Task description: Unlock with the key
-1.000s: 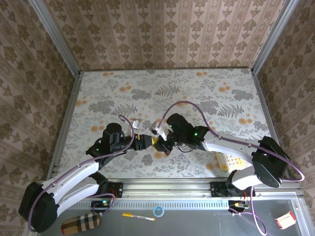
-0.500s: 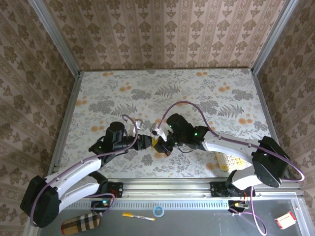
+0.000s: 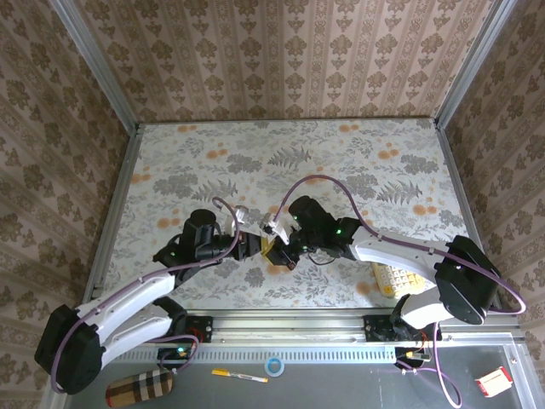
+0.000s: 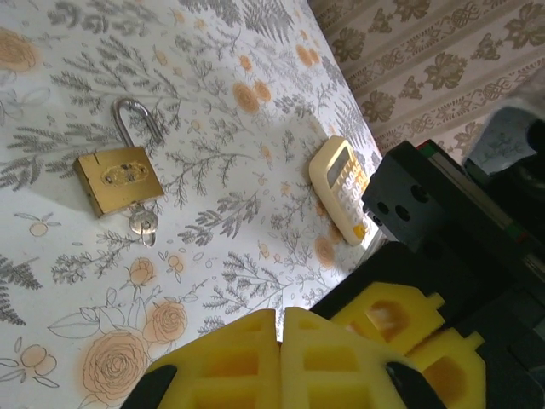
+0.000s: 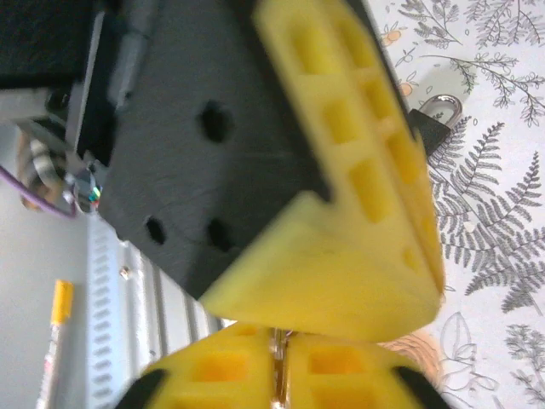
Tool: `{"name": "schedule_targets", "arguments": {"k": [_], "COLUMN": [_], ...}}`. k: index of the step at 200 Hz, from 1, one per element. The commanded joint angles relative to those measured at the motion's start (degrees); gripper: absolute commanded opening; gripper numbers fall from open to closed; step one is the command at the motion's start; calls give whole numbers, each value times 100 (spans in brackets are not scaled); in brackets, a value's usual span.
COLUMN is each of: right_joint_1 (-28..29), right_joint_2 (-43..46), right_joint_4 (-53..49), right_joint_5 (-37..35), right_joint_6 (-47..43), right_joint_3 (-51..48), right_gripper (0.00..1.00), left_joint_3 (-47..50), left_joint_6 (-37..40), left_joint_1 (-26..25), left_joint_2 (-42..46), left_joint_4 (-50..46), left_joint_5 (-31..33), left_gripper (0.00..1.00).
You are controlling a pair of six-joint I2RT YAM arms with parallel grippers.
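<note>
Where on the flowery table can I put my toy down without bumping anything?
The far half of the table, from the back wall to the arms, is bare; so is the left side beyond the left arm. It's crowded in the near middle, where the left gripper and right gripper meet, and near right by the calculator.

The padlock [image 4: 117,177] has a shiny gold-coloured metal body and a smooth silvery metal loop, the flowery table [image 4: 223,102] under it looks matt like paper, and the calculator [image 4: 339,189] well apart from it looks like smooth cream plastic.
</note>
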State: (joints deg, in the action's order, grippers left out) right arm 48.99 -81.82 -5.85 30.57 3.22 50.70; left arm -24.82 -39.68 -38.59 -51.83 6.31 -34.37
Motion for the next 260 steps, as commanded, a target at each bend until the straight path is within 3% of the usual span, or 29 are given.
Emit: {"name": "schedule_targets", "arguments": {"k": [1,24,49,63,160,260], "right_joint_1": [-295,-528,-677,-720,-730,-447], "right_joint_2": [393,569,811,929,606,-70], "right_joint_4": [1125,2680,4082,4373,6104,7681], "right_joint_5": [323,311,-102,-277,-108,-16], "right_joint_6": [891,2169,3248,3558,4447,5231], "right_joint_3": [-257,-675,-1078,-1123,-1220,-1232], "right_gripper": [36,62,72,75,78,66], "left_joint_3": [-137,-19,92,-9,-175,138], "left_joint_6": [-64,-412,-637,-597,-281,130], "left_joint_1": [18,-8,-56,-157,-959,-1474], "left_joint_2": [424,944,1259,1244,1098,1106], "left_joint_4": [-59,775,1899,2142,2956,3759], "left_joint_5": [515,1317,2065,2323,3125,4125], "left_gripper": [0,0,0,0,0,0]}}
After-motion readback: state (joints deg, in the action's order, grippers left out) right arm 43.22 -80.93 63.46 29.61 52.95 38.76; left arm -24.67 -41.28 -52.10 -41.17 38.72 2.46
